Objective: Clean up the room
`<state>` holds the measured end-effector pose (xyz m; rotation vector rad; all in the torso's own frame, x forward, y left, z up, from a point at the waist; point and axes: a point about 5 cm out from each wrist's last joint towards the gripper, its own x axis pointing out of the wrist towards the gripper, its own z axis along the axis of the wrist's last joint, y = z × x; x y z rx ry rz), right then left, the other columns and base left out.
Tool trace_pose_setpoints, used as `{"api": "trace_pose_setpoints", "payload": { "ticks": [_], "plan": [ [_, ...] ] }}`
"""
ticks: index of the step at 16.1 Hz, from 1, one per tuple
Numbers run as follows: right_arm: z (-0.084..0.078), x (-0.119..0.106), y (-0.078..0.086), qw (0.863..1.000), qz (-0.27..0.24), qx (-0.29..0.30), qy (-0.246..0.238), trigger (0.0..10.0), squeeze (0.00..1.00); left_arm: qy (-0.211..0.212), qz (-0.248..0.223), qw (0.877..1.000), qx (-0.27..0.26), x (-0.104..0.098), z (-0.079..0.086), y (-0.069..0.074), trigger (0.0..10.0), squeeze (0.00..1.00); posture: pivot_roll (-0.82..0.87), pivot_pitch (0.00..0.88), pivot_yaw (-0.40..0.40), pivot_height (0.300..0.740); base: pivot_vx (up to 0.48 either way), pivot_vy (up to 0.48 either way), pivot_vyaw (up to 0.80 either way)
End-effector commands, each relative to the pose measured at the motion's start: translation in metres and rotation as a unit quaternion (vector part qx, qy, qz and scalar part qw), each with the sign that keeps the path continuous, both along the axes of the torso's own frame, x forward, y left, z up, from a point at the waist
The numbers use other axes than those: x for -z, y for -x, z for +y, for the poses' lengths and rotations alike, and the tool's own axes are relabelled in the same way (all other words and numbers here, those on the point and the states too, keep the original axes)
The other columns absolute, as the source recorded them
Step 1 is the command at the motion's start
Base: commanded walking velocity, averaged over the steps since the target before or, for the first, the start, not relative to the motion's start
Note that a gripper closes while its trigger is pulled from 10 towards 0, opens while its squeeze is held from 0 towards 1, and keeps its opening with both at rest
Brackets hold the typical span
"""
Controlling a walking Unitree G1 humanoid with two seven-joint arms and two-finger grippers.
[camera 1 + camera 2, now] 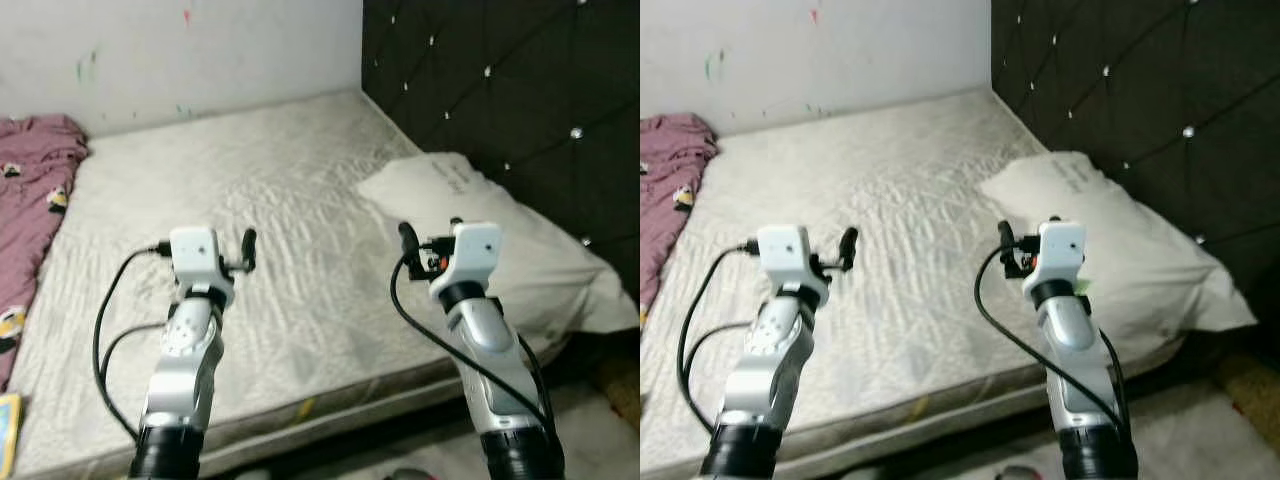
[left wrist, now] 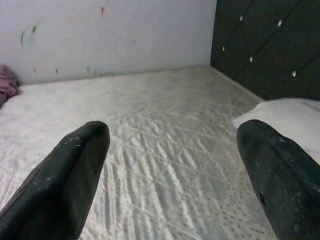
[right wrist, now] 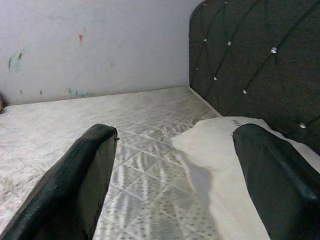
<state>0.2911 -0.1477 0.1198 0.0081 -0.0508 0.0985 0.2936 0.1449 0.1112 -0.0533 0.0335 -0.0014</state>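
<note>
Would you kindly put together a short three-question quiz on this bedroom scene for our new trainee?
1. True or false: the white pillow lies against the dark tufted headboard.
2. Which side of the mattress holds the pink blanket: the robot's left or right?
3. Multiple choice: the left gripper and right gripper are A) both open and empty, B) both shut, C) one holding the pillow.

Key: 1 true; 2 left; 3 A.
</note>
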Motion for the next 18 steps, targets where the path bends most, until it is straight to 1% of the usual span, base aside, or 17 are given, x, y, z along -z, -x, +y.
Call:
{"api": "trace_pose_setpoints", "payload": {
  "ticks": [1,6,12,18],
  "plan": [
    [0.0109,-0.0059,-0.0031,1.0,-0.011,-0.017,0.001,10.0,0.0,-0.014,0.006,1.0,-0.021,0.0022,0.0131,0.0016,10.0,0.0,-0.1,0.0,0.081,0.74,0.0,0.48,0.0],
    [0.0135,-0.0073,-0.0038,0.999,-0.017,-0.028,0.01,10.0,0.0,-0.015,0.001,1.0,-0.021,0.0013,0.012,0.0008,10.0,0.0,-0.1,0.0,0.079,0.74,0.0,0.48,0.0],
    [0.0157,-0.0055,-0.0037,0.999,-0.016,-0.032,0.011,10.0,0.0,-0.016,0.001,1.0,-0.024,0.0021,0.0118,0.0019,10.0,0.0,-0.1,0.0,0.078,0.74,0.0,0.48,0.51],
    [0.0159,-0.0047,-0.0048,0.999,-0.015,-0.03,0.014,10.0,0.0,-0.017,-0.001,1.0,-0.021,0.0018,0.0116,0.0016,10.0,0.0,-0.1,0.0,0.08,0.74,0.0,0.48,0.0]
  ]
}}
